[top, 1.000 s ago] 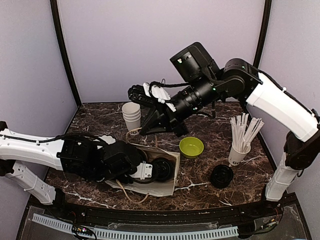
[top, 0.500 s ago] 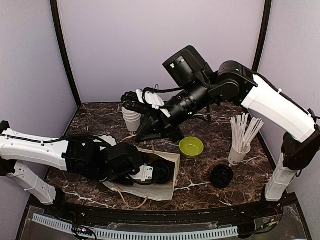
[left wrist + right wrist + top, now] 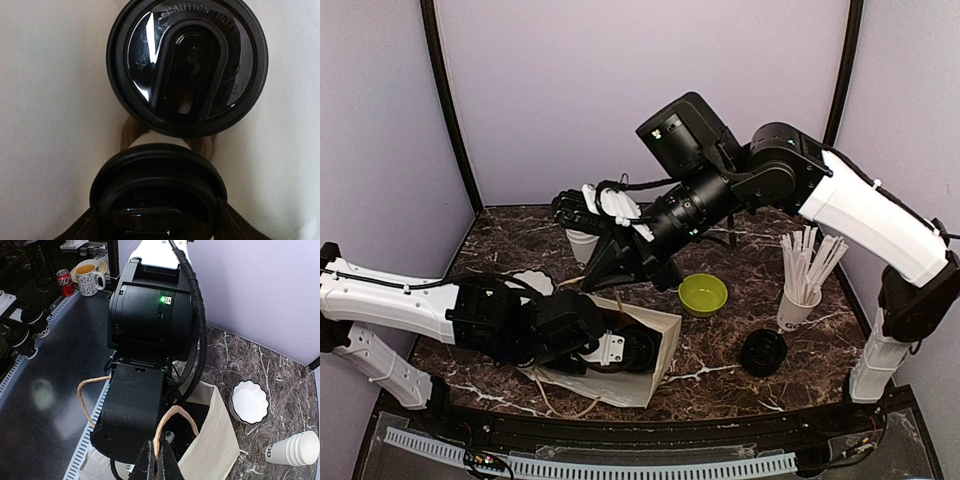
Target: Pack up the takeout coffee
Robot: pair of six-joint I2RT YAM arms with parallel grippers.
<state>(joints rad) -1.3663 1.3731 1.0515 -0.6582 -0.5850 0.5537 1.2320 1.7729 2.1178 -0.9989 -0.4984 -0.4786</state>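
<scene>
Two coffee cups lie inside the white bag (image 3: 642, 368): a far cup (image 3: 187, 67) and a near cup (image 3: 157, 192), just beside each other. On the left, the left gripper (image 3: 157, 210) reaches into the bag and hugs the near cup by its sides. In the middle, the bag stands about as tall as a second ago and its mouth is about as wide. On the right, the right gripper (image 3: 155, 460) pinches the brown handle (image 3: 172, 415) tight and has pulled it up and over. I think this makes room to let the near cup go.
</scene>
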